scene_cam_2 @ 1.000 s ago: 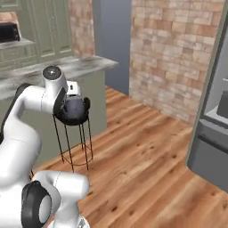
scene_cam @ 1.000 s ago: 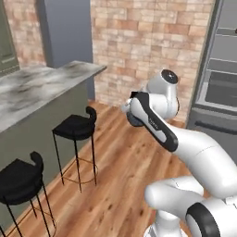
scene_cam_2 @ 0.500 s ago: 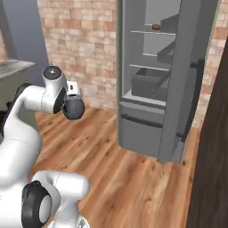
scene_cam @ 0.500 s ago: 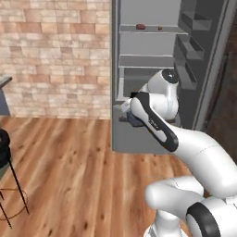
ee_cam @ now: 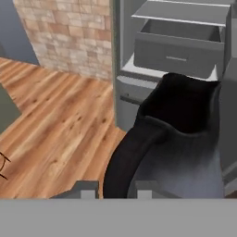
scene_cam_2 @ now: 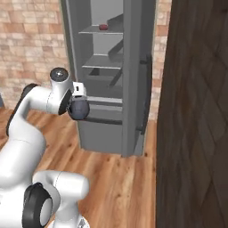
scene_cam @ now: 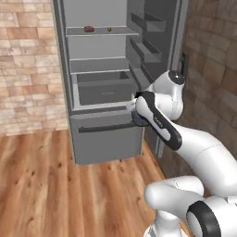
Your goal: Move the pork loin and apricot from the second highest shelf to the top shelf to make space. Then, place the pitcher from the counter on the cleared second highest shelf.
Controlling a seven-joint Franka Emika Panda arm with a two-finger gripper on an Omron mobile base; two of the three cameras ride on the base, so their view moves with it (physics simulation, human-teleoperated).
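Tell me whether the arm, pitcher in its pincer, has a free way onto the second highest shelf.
Probably yes: the fridge stands open, the second highest shelf looks bare, and the pork loin and apricot lie above it. The pitcher hangs lower.

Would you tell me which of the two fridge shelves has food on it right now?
The top shelf: the pork loin and apricot rest there, while the second highest shelf below is bare.

Glossy white arm (scene_cam: 203,148) of rounded, bulging segments, dark grey rings at the joints, black stripe running along the forearm (scene_cam: 157,122), round white shoulder cap with a dark centre (scene_cam_2: 58,74), bulky white base (scene_cam_2: 58,189) with a black-rimmed joint
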